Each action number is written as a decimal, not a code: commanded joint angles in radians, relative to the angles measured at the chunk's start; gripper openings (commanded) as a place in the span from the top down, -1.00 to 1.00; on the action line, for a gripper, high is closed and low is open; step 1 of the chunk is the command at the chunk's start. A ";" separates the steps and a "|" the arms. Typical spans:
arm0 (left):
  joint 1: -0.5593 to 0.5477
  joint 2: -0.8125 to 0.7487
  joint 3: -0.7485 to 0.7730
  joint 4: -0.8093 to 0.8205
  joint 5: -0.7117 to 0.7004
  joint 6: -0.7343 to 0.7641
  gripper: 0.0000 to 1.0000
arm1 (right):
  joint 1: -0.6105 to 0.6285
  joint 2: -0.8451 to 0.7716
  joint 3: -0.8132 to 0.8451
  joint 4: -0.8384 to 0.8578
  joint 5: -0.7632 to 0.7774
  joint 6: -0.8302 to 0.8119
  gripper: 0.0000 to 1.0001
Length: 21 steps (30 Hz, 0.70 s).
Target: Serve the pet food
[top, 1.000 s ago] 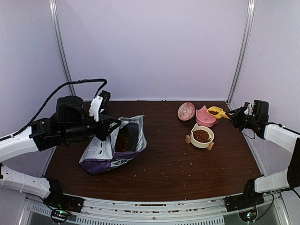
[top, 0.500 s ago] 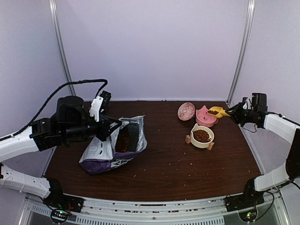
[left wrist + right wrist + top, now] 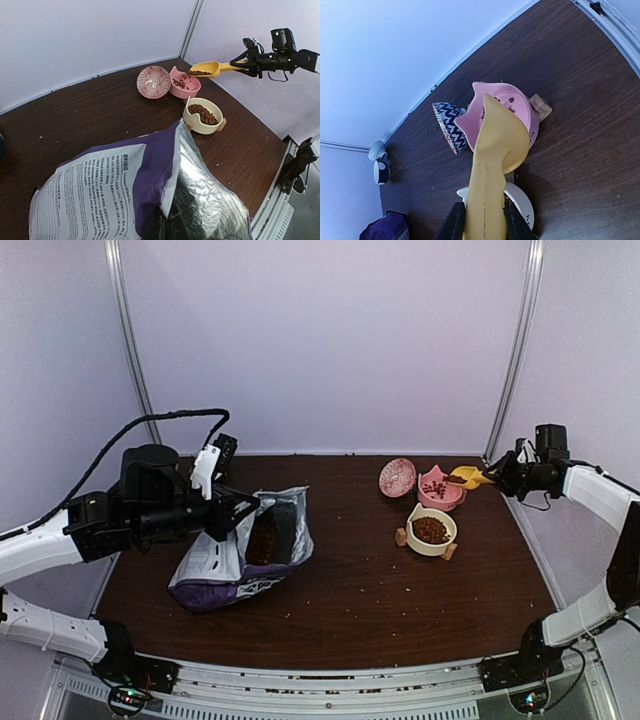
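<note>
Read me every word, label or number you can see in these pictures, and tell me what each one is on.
Nothing is clear enough to quote.
On the purple bag, white panel: rows of small print, too small to read.
Same bag, top view: white lettering on purple, blurred.
On the cream bowl: a dark mark on its side, cut off, unreadable.
On the pink bowl and yellow scoop: no text seen.

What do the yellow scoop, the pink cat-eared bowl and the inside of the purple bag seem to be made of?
Yellow long-handled scoop: likely plastic, smooth and evenly coloured.
Pink cat-eared bowl: plastic or glazed ceramic; its even, softly shiny surface leaves it open.
Purple bag's inner lining: foil-like film, silvery, creased and reflective.
</note>
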 commanded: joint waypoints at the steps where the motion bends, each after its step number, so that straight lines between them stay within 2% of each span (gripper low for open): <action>1: 0.009 -0.010 0.017 0.067 0.005 0.020 1.00 | -0.007 0.012 0.058 -0.060 0.047 -0.061 0.90; 11: 0.010 -0.003 0.023 0.069 0.009 0.024 1.00 | 0.040 0.047 0.148 -0.165 0.123 -0.159 0.90; 21: 0.009 0.015 0.040 0.061 0.021 0.028 1.00 | 0.146 0.086 0.232 -0.239 0.327 -0.312 0.90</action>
